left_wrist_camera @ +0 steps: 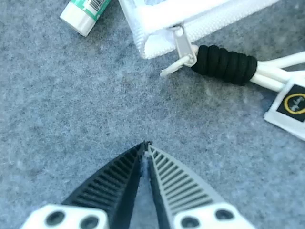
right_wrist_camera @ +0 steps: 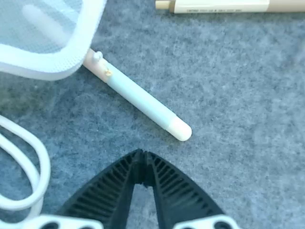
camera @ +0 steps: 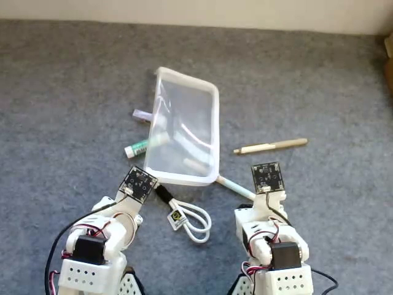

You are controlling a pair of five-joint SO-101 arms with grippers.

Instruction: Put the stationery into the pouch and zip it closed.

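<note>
A grey, felt-like table cover point(camera: 319, 80) fills the scene, bordered along its far edge by a pale strip of wall point(camera: 184, 9), with a brown object point(camera: 389, 61) cut off at the far right. Near the middle front lies a looped white cable point(right_wrist_camera: 45, 160), bound at one end by a black wrap point(left_wrist_camera: 224, 64) and carrying a small white tag point(camera: 177, 218) with a black-and-yellow mark.
</note>
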